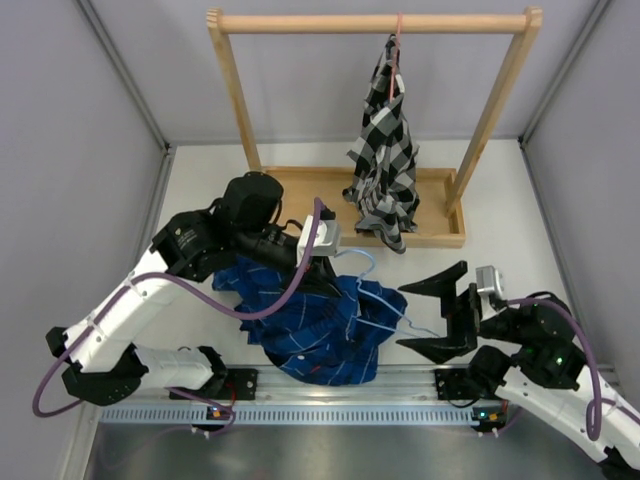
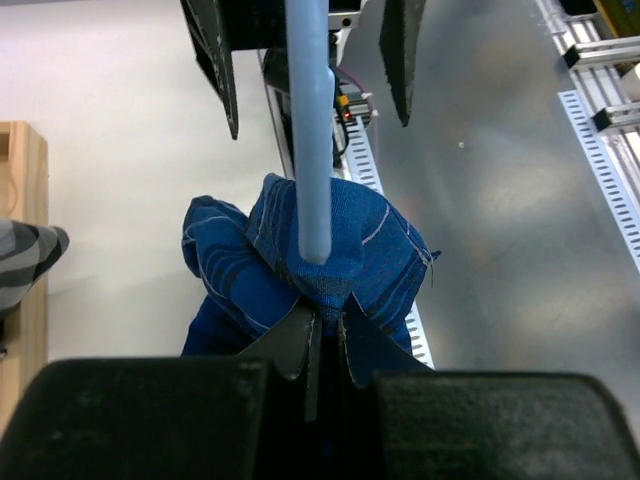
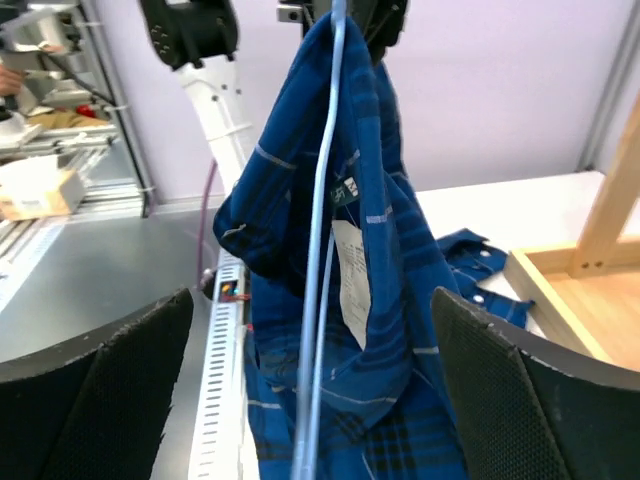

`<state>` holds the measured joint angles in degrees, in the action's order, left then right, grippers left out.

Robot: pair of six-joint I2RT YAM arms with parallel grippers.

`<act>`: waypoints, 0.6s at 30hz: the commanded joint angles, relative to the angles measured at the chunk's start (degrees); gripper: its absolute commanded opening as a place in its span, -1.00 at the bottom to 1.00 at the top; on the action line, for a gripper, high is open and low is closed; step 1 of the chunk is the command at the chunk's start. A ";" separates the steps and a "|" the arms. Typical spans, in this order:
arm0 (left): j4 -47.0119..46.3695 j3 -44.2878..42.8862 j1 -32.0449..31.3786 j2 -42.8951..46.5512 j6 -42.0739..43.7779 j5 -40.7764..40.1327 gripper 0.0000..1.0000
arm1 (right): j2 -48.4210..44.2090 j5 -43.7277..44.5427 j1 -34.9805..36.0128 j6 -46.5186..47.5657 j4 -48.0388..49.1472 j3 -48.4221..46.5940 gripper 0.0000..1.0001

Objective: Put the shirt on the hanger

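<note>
Left arm [image 1: 190,245] bent inward, jaws pinching shirt [image 1: 320,335]; right arm [image 1: 530,345] low, jaws spread.

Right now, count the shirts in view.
2. The dark blue shirt is pinched in the left gripper; the checked shirt hangs on the wooden rack behind. No others show.

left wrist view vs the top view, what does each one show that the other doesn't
Only the left wrist view shows the left gripper pinched shut on a fold of the blue shirt. Only the top view shows the whole wooden rack with all of the checked shirt hanging on it. Both show the blue shirt, the light blue hanger and the open right gripper.
</note>
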<state>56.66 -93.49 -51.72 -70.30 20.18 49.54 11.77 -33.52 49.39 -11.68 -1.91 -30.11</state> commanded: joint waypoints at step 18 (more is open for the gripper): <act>-19.03 10.96 0.04 7.99 -10.60 -29.74 -1.00 | -8.08 39.05 0.27 -14.75 -13.82 -4.09 0.99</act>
<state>47.42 -83.44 -51.77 -63.86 12.78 27.77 2.74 -1.54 49.39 -20.58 -11.88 -33.85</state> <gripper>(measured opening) 0.054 0.993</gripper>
